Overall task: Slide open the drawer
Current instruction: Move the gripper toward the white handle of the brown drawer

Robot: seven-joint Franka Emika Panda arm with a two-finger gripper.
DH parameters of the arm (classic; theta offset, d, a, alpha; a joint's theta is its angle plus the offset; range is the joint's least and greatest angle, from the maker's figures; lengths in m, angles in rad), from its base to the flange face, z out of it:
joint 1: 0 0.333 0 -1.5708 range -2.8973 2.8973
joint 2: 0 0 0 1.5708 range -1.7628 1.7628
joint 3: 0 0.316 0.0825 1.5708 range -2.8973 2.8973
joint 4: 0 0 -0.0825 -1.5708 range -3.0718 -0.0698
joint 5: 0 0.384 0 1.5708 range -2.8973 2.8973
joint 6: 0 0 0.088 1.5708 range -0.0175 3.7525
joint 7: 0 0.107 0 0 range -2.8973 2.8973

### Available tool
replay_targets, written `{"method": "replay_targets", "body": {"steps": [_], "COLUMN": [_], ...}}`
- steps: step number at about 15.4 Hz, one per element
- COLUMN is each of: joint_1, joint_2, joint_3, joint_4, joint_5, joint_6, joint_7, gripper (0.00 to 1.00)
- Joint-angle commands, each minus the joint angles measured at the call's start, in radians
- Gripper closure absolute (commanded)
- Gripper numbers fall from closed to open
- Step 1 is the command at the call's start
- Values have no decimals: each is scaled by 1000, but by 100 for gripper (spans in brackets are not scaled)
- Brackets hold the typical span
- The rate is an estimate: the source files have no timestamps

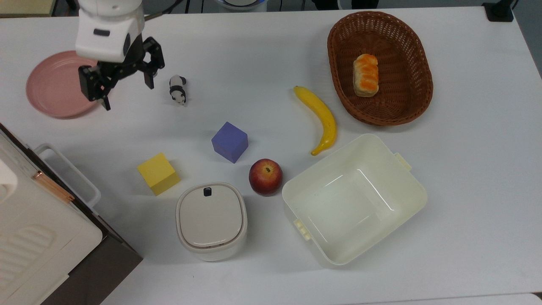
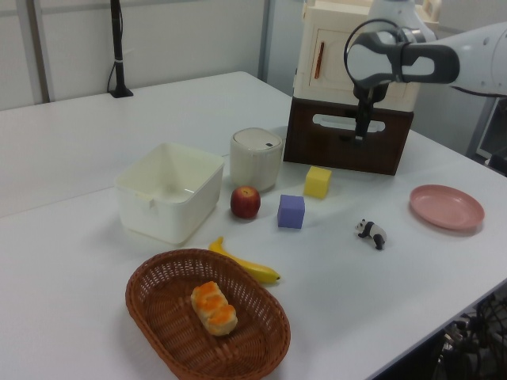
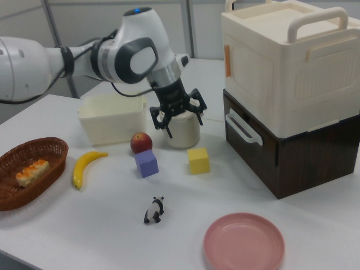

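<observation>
The pincer (image 1: 126, 87) hangs above the surface (image 1: 271, 55) with its two black fingers spread apart and nothing between them; in the top view it sits between the pink plate (image 1: 55, 91) and the panda figurine (image 1: 178, 89), near the surface's far-left corner as the top view shows it. The drawer (image 3: 252, 147) is shut, its dark brown front flush with the dark brown cabinet (image 3: 304, 154), which stands at the top view's lower-left corner of the surface under a white appliance (image 3: 287, 56). The drawer's white loop handle (image 3: 241, 128) juts out from the front, well apart from the pincer. A yellow cube (image 1: 158, 173) lies near the handle, with a purple cube (image 1: 230, 142), an apple (image 1: 265, 176) and a lidded white container (image 1: 211, 219) further along.
</observation>
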Motion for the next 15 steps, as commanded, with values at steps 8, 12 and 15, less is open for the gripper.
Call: {"method": "replay_targets", "body": {"steps": [8, 12, 15], "joint_1": [-44, -57, -69], "joint_2": [94, 154, 171], "joint_3": [-6, -13, -13], "joint_4": [16, 57, 68], "joint_5": [-44, -55, -58], "joint_6": [233, 277, 339], "joint_7": [-9, -9, -10], "gripper": [0, 0, 0]}}
